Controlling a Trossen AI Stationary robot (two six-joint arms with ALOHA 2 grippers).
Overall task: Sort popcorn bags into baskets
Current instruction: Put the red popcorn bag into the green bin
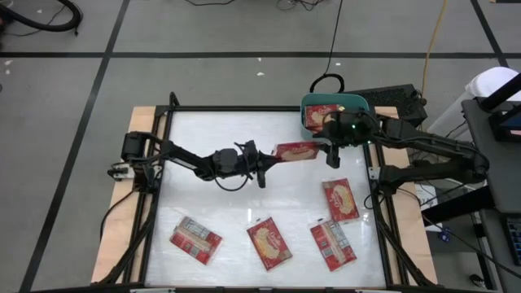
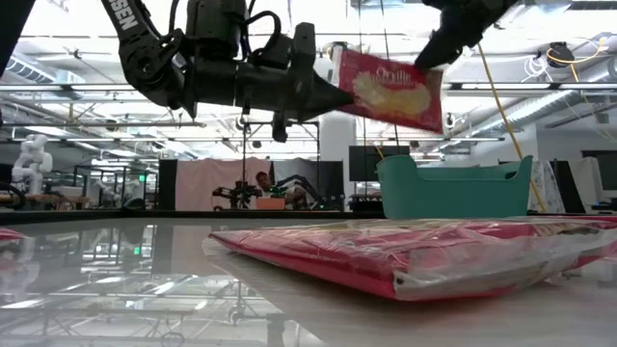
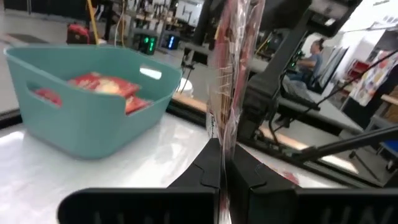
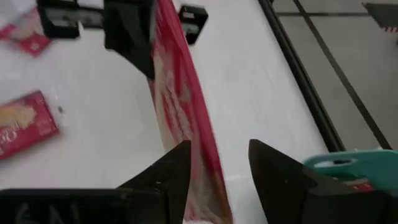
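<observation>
1. We see the teal basket (image 1: 362,103) at the table's far right corner, with at least two red popcorn bags inside it (image 3: 102,85); in the high view the right arm covers most of its opening, so we cannot count them all.
2. We see one popcorn bag (image 1: 296,150) lifted off the table between the two arms, near the basket but not over it.
3. The left gripper (image 1: 267,165) pinches this bag's edge with its fingers (image 3: 208,168) pressed together on it.
4. The right gripper (image 1: 328,151) is at the bag's other end; its fingers (image 4: 171,171) stand spread with the bag (image 4: 180,106) between them, and one finger seems to touch the wrapper while the other stands clear.
5. Four more packets lie flat on the near part of the white table (image 1: 212,138): one at the near left (image 1: 195,239), one in the middle (image 1: 269,244), one just right of it (image 1: 333,244), and one farther right (image 1: 340,199).
6. In the low view a packet (image 2: 405,255) lying close to the camera fills the foreground and hides the table behind it.
7. A black box (image 1: 397,99) sits just beyond the basket, partly covered by the right arm.
8. A person sits far off in the room (image 3: 314,55).
</observation>
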